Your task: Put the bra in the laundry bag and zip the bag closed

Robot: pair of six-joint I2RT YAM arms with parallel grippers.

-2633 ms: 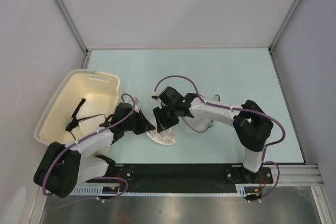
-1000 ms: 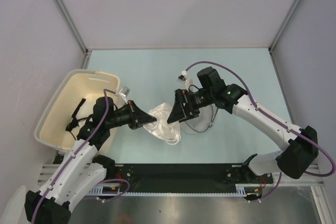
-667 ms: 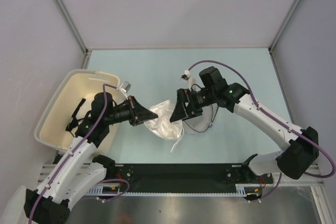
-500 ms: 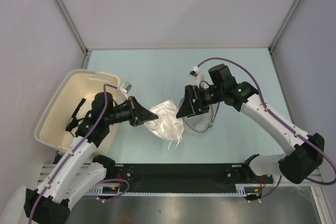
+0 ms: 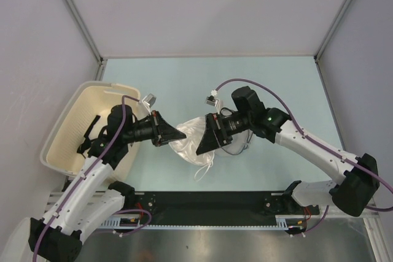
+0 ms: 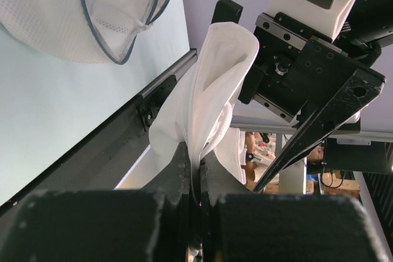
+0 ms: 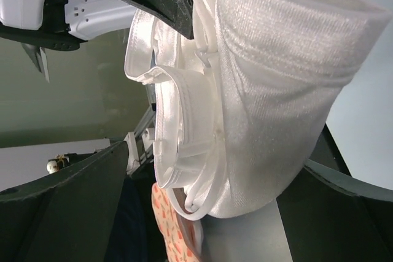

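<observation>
From above, shows the bra (image 5: 191,144) bunched at frame centre, lifted off the table (image 5: 276,90) and pinched at its left edge by the left gripper (image 5: 166,135), clamped tight on the fabric. Puts the right gripper (image 5: 206,145) at the bra's right side, jaws spread, gripping nothing. Leaves the bag (image 5: 235,146) flat on the table just right of the bra, mostly hidden under the right arm; cannot tell from here whether zipped or unzipped. Places the basket (image 5: 64,124) at the left edge, holding only a black garment (image 5: 92,136). From the left wrist, confirms both fingers pressed together on a thin fold of white satin at bottom centre, the rest rising in a limp fold. Catches the bag in the upper left too, with nothing showing through the mesh and the rim dented. From the right wrist, fills the frame with cup and straps, dangling between the two spread fingers (image 7: 61,213), not squeezed. Looks light, soft and slippery: likely to slump and slide, with loose straps apt to snag on rim or zipper. Suggests taking hold at a stitched edge or band rather than the smooth cup, and bunching before pushing into the bag.
</observation>
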